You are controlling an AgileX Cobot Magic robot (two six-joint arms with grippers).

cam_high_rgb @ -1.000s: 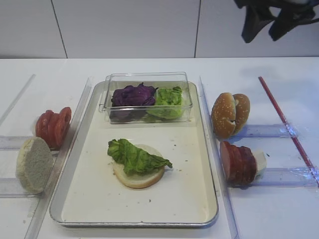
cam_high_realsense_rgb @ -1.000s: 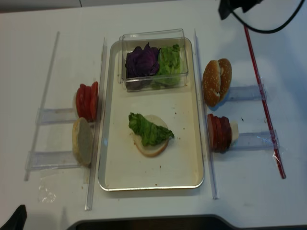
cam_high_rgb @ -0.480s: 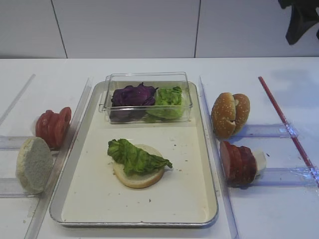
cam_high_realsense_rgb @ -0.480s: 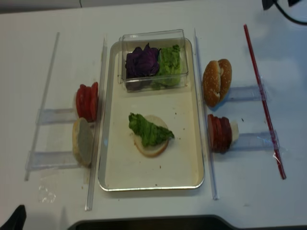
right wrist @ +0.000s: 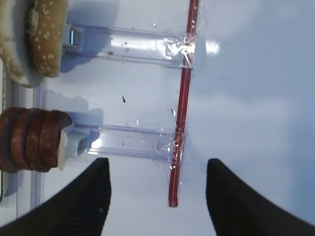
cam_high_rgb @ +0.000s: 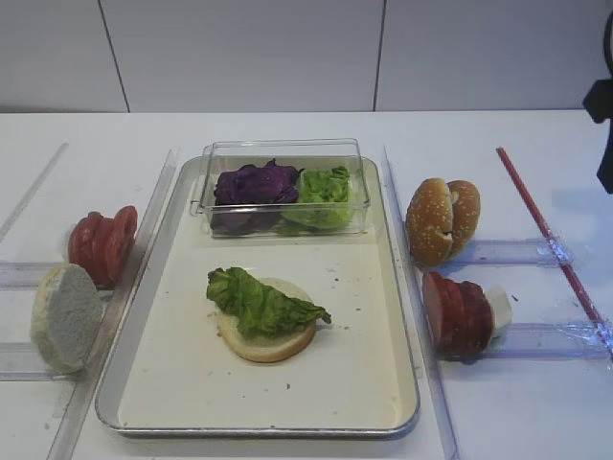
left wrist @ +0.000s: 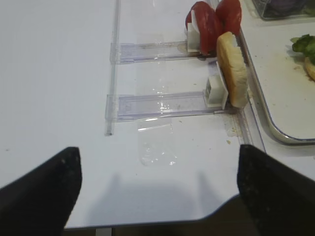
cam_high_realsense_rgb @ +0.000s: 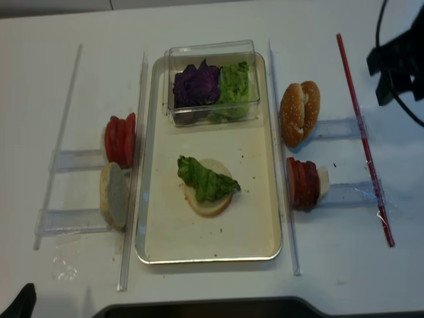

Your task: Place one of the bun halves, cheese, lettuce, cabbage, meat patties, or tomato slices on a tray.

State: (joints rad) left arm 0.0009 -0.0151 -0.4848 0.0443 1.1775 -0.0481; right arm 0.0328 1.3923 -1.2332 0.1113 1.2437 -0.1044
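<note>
Your tray (cam_high_rgb: 393, 316) sits in the middle of the counter (cam_high_rgb: 287, 129), and on its cream floor lies one pale bun half (cam_high_rgb: 268, 337), cut face up, with a crinkly green lettuce (cam_high_rgb: 259, 302) leaf draped across it. At the tray's far end stands a clear plastic box (cam_high_rgb: 285, 187) holding purple cabbage (cam_high_rgb: 254, 182) on the left and more green leaves on the right.

Left of the tray, the tomato slices (cam_high_rgb: 102, 244) stand on edge in a clear rack, with another pale bun half (cam_high_rgb: 63, 316) upright in the rack nearer you. Right of the tray, two sesame bun halves (cam_high_rgb: 441, 220) stand on edge, and nearer you the meat patties (cam_high_rgb: 458, 313) stand in a row.

Your right hand (right wrist: 155, 196) hangs open and empty above the counter, beside a red strip (right wrist: 182, 108). Your left hand (left wrist: 157, 196) is spread wide with nothing in it, over bare counter near the pale bun's rack.
</note>
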